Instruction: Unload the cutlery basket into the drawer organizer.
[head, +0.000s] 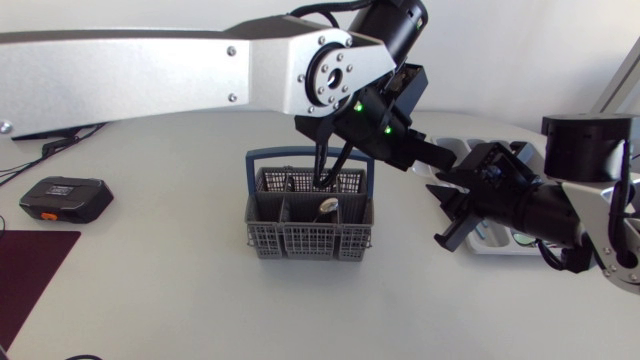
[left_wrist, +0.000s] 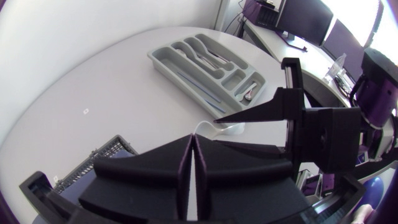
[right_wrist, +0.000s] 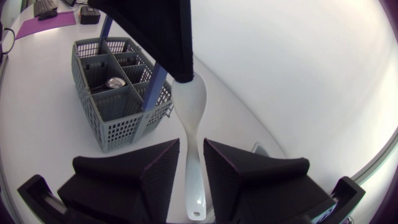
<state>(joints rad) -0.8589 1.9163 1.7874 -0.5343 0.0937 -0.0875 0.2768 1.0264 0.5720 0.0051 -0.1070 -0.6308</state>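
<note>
White plastic spoon (right_wrist: 188, 102) held aloft beside cutlery basket (right_wrist: 127, 127) | left gripper (left_wrist: 194, 146) clamped on bowl end | right gripper (right_wrist: 191, 146) fingers apart around handle | judged light, stiff, slippery: mid-handle hold advised

grey cutlery basket (head: 300, 241) with blue handle stands upright mid-table, one metal spoon (head: 328, 206) in a front compartment. grey drawer organizer (left_wrist: 160, 61) holds cutlery. your left gripper (right_wrist: 181, 74) pinches a white plastic spoon (right_wrist: 189, 112) by its bowl.
</note>
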